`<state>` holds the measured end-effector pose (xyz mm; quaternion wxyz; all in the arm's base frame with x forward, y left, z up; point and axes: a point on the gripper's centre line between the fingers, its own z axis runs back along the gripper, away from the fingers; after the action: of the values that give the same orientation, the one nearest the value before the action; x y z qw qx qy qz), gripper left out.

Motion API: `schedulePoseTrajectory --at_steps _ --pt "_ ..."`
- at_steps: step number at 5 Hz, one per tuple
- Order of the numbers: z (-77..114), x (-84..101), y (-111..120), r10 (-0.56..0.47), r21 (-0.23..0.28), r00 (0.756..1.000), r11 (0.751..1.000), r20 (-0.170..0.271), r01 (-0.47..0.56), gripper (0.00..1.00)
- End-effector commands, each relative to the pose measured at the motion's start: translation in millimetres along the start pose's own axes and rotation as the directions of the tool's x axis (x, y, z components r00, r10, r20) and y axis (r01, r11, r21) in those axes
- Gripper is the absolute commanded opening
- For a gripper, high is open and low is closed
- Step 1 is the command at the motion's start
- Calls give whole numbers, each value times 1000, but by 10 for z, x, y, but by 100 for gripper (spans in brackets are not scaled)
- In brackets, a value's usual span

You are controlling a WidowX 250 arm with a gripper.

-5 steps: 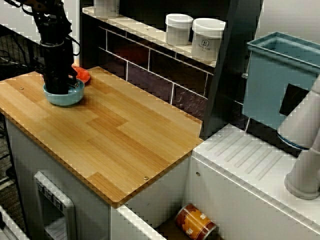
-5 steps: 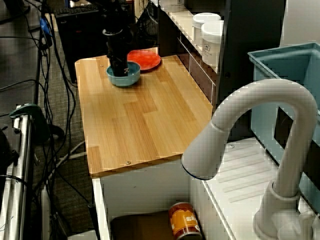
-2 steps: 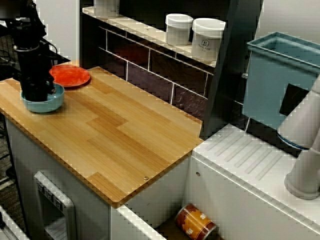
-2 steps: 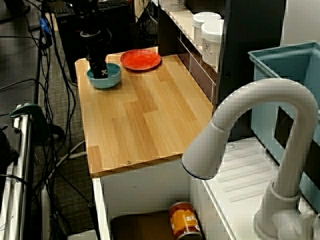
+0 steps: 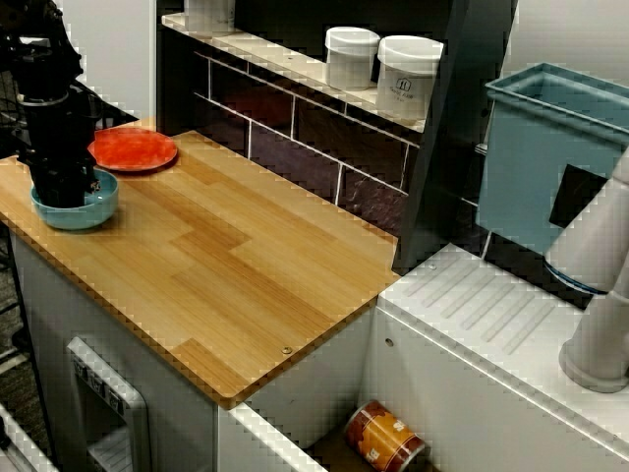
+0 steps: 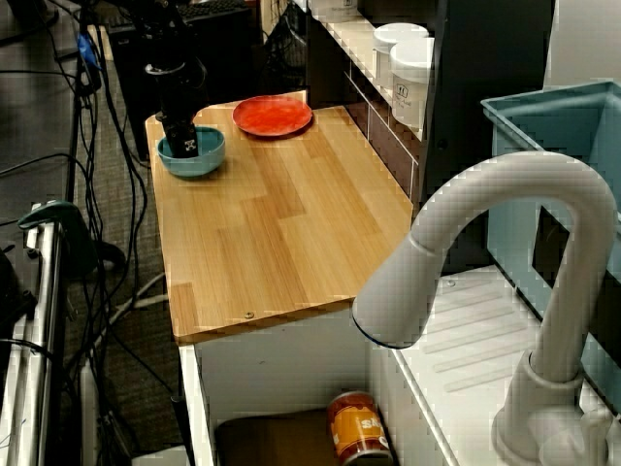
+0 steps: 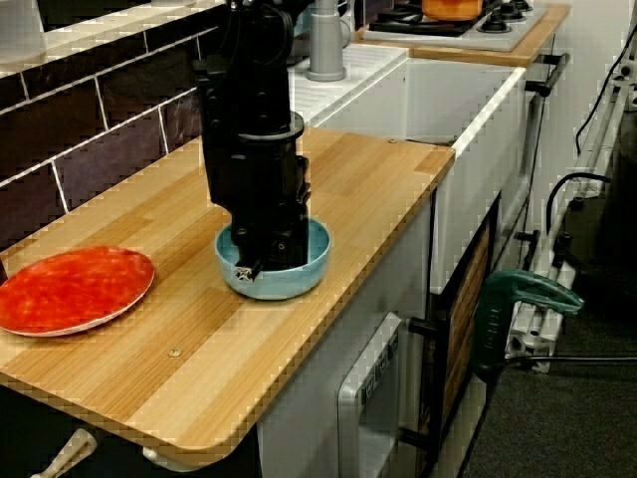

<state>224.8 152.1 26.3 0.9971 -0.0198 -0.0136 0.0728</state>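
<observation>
Got the claw (image 7: 261, 257) pointing straight down into the blue bowl (image 7: 299, 274). In the view from the tabletop's end it looks narrow, nearly closed, with its fingers down inside the bowl. The bowl sits flat on the wooden tabletop (image 7: 378, 179). It's near the red plate (image 7: 75, 289) but not touching, on the plate's side away from the tiled wall (image 7: 109, 129). Well apart from the plate, an orange can (image 5: 385, 438) lies on its side down in the sink.
</observation>
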Motion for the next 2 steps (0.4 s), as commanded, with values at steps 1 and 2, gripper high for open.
schedulePoseTrajectory --at_steps 1,2 --pt "195 -13 -97 -13 -7 999 1000 35 14 13" --pt "127 41 -271 -36 14 999 999 36 35 9"
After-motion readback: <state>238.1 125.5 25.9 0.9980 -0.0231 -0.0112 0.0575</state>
